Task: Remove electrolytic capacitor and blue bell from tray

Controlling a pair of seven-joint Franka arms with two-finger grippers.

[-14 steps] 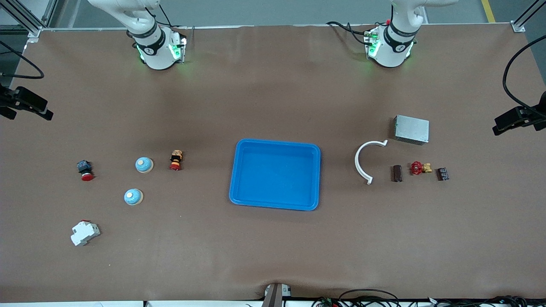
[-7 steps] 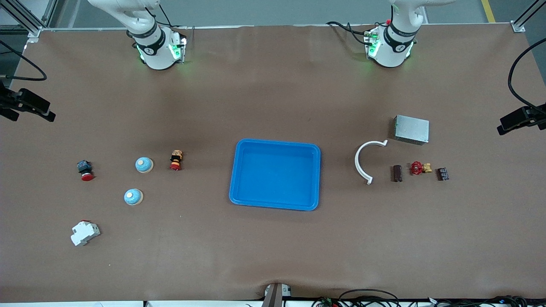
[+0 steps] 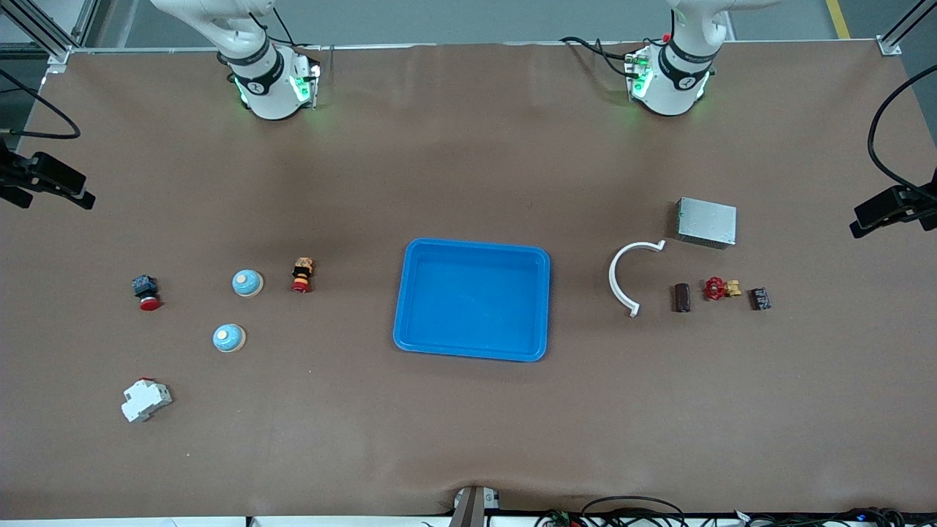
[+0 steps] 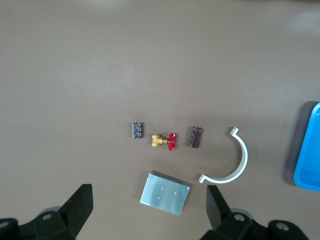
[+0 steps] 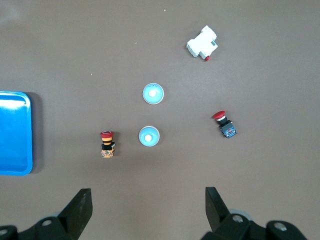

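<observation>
nothing moved; blue tray (image 3: 472, 298) holds nothing.

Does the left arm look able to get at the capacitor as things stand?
Probably yes: the capacitor lies in the open between the white clamp and red valve, and the left end effector is open above.

Two bells (image 3: 247, 283), two pushbuttons (image 3: 301, 274), one tray (image 3: 472, 352)

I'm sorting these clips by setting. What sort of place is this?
Most likely a robotics lab or test bench, not a home. Two arm bases are bolted along one edge of a brown-covered table, a blue tray sits mid-table, and small industrial parts lie around it, such as a red-handled valve and a breaker.
</observation>
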